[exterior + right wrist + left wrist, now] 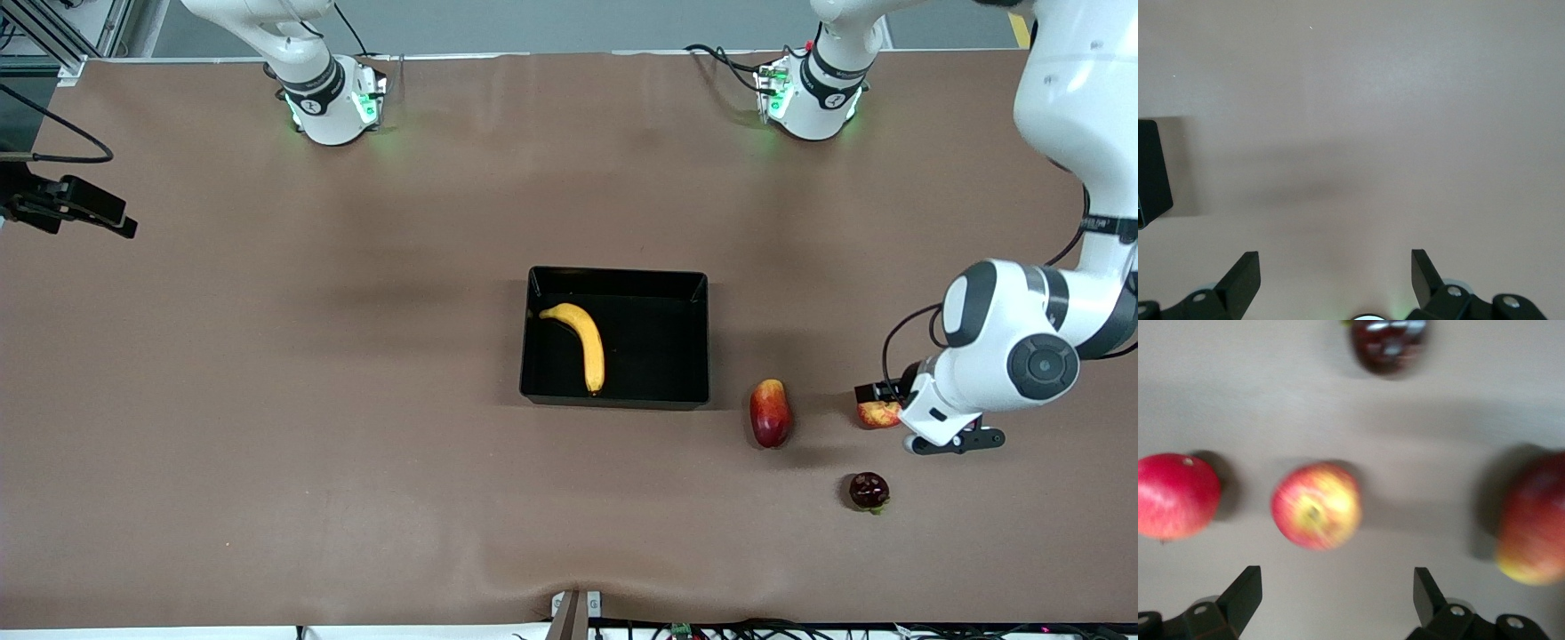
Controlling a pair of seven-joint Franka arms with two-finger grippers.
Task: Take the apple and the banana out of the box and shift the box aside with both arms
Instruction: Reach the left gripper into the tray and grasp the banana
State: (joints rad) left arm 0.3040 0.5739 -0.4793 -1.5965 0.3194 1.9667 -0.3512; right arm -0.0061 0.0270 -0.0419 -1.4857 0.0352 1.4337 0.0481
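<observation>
The black box (693, 342) sits around the middle of the bench, and the banana (582, 342) already lies inside it, along the wall toward the right arm's end, its curved stem end pointing to the robots' edge.

The apple (878, 414) is still out on the brown table (267, 400), toward the left arm's end and nearer the front camera's edge than the box. The left gripper (1331, 603) hangs right over it with its fingers (1245, 593) spread wide — nothing between them. In the left wrist view the apple (1316, 506) shows its yellow crown up, lying free on the cloth ahead of the open fingertips, untouched.

Three other fruits keep it company. The mango (770, 413) lies between the apple and the box, apart from both. The dark mangosteen (869, 492) sits nearer the front edge than the apple. A second red fruit (1175, 496) shows only in the left wrist view, just beside the apple.

The right arm waits — its gripper (1335, 280) is up over bare table with fingers (1241, 277) wide apart, holding nothing, and a corner of the box (1151, 173) shows at the rim of the right wrist view.
</observation>
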